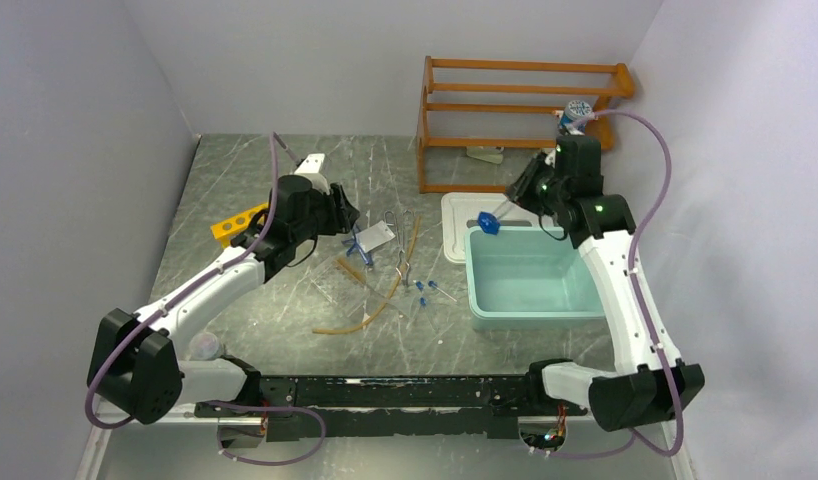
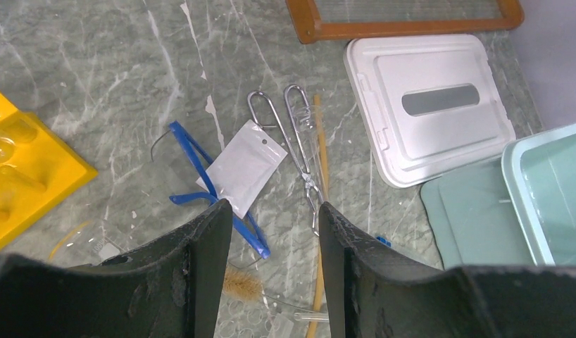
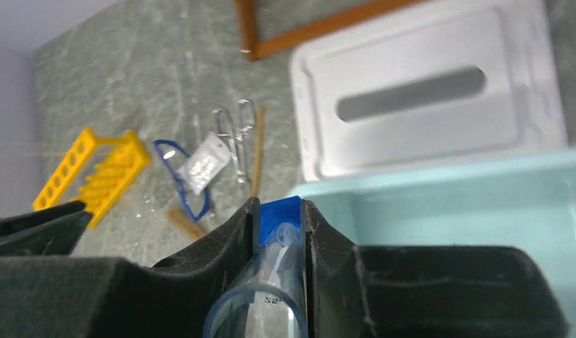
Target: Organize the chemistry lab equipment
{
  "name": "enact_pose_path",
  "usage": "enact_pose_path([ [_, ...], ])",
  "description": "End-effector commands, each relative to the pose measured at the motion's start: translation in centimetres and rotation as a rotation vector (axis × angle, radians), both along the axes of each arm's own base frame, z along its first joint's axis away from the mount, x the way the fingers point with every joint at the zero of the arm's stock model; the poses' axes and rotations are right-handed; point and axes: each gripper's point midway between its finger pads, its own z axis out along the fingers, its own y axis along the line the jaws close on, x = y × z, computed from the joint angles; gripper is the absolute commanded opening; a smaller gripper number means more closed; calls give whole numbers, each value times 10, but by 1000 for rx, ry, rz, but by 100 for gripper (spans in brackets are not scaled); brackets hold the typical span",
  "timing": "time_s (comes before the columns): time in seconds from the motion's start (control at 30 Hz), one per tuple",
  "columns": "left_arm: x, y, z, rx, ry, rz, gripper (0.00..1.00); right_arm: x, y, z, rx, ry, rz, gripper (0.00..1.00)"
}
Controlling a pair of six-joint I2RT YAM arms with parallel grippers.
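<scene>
Your left gripper (image 2: 274, 215) hangs with jaws half open over the blue-framed clear goggles (image 2: 193, 158), white plastic packet (image 2: 241, 165) and metal tongs (image 2: 299, 148), placed to select one. Your right gripper (image 3: 279, 218) clamps a blue-capped clear tube (image 3: 278, 236) over the far-left corner of the pale teal plastic tub (image 1: 535, 318), probably for release inside.

Top external: fixed, high behind the arm bases (image 1: 145, 375), looking down and forward over the whole table (image 1: 245, 170); farthest view. Left wrist: close above the table middle, looking down past the left gripper (image 2: 276, 211); right wrist: close over the teal tub (image 3: 447, 176) rim, past the right gripper (image 3: 279, 205), facing leftward. All three share the white lid (image 2: 412, 141), metal tongs (image 2: 299, 141) and white packet (image 2: 241, 167).
</scene>
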Motion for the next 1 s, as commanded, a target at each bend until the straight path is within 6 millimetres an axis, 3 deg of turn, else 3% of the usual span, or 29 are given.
enact_pose_path([
  [0.0, 1, -14, 0, -42, -13, -55, 53, -36, -39, -62, 4, 224, -178, 26],
  [0.17, 2, -19, 2, -35, -9, -80, 53, -44, -47, -111, 138, 296, -304, 25],
  [0.47, 8, -25, 1, -21, 22, -95, 54, -23, -31, -186, 436, 366, -484, 25],
  [0.57, 11, -27, 1, -17, 31, -101, 54, -22, -35, -200, 437, 388, -535, 25],
  [0.6, 12, -28, 0, -14, 35, -102, 54, -22, -46, -205, 431, 386, -581, 26],
  [0.97, 22, -38, -6, -7, 62, -129, 53, -21, -74, -253, 437, 387, -736, 42],
])
